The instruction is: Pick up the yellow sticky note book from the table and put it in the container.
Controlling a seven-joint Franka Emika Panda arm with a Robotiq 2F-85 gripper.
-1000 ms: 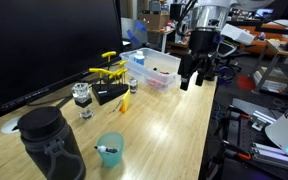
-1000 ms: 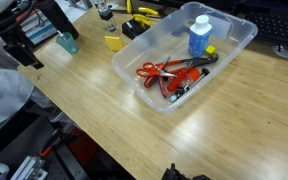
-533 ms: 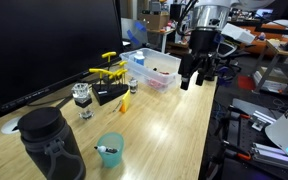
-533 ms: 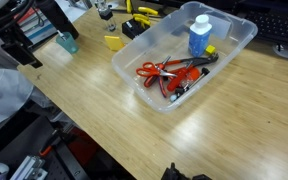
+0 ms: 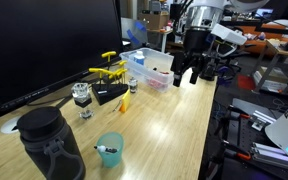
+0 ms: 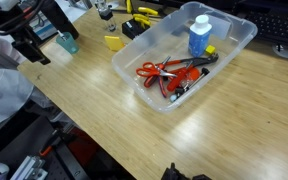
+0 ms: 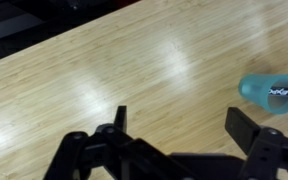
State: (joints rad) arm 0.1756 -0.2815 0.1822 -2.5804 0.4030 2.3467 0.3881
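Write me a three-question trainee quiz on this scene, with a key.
1. True or false: the gripper holds the sticky note book.
2. Where is the sticky note book? A) in the container B) on the table, outside the container C) between the gripper's fingers
3. Fill in: the wrist view shows a ___ cup lying past the gripper.

Key: 1 false, the gripper is open and empty; 2 B; 3 teal.
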